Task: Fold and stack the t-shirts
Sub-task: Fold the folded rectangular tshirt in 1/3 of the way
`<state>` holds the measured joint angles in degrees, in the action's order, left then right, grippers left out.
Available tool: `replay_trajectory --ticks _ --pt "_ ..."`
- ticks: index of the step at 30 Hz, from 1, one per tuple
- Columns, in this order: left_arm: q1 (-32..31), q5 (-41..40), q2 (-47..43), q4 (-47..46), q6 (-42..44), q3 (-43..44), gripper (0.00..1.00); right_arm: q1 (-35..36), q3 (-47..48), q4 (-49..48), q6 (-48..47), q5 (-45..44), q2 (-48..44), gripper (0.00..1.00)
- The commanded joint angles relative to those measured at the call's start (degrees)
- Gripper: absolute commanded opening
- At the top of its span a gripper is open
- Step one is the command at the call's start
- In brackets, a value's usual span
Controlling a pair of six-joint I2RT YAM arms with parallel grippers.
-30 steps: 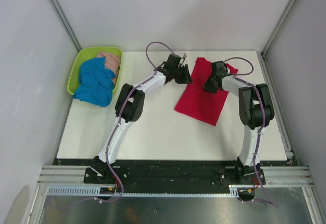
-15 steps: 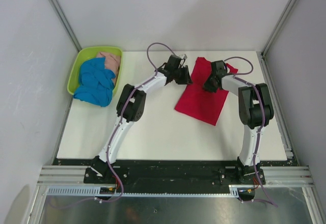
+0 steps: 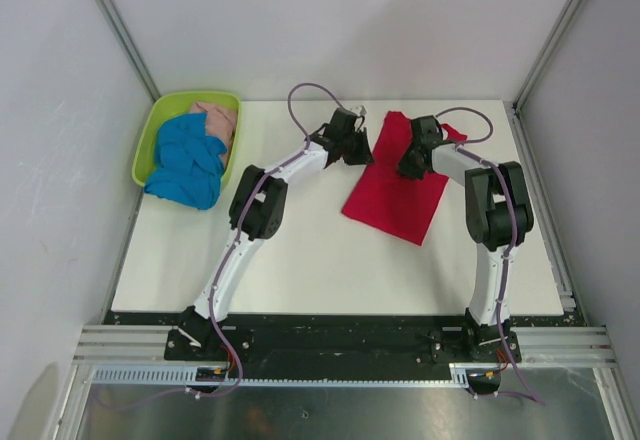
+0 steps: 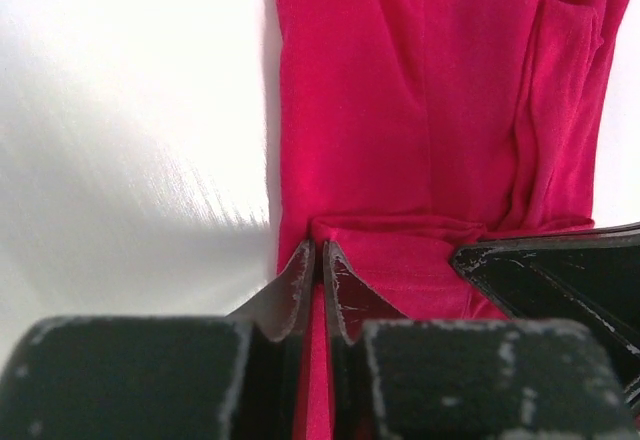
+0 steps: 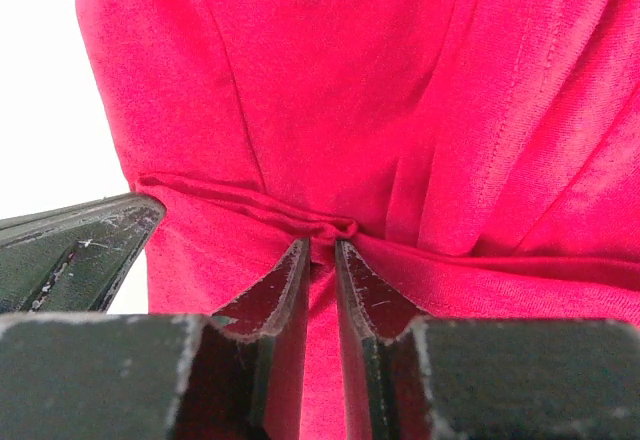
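Observation:
A bright red t-shirt (image 3: 398, 185) lies folded into a long strip on the white table, tilted toward the far right. My left gripper (image 3: 362, 148) is shut on the strip's left edge about midway along; in the left wrist view red cloth (image 4: 420, 110) is pinched between the fingertips (image 4: 300, 265). My right gripper (image 3: 408, 165) is shut on a bunched fold of the same red t-shirt (image 5: 330, 80) a little to the right. The blue t-shirt (image 3: 186, 163) and the pale pink one (image 3: 216, 120) lie in the lime-green basket.
The lime-green basket (image 3: 158, 120) stands at the far left corner of the white table (image 3: 300, 250), with the blue shirt spilling over its near rim. Grey walls and metal rails enclose the table on three sides.
My left gripper has closed on the red t-shirt's left edge. The right gripper has kept its hold and shifted slightly, nudging the cloth a little.

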<state>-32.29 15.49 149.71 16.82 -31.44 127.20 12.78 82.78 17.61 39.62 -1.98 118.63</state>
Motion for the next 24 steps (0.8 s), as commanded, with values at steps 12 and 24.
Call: replay_trajectory --ticks 12,24 --pt "2.57 -8.81 -20.03 -1.65 -0.37 -22.01 0.62 4.07 5.41 6.21 -4.38 -5.40 5.66 0.21" --pt "3.20 -4.00 -36.29 -2.67 -5.31 -49.89 0.56 5.08 6.26 6.95 -7.94 -4.48 4.03 0.25"
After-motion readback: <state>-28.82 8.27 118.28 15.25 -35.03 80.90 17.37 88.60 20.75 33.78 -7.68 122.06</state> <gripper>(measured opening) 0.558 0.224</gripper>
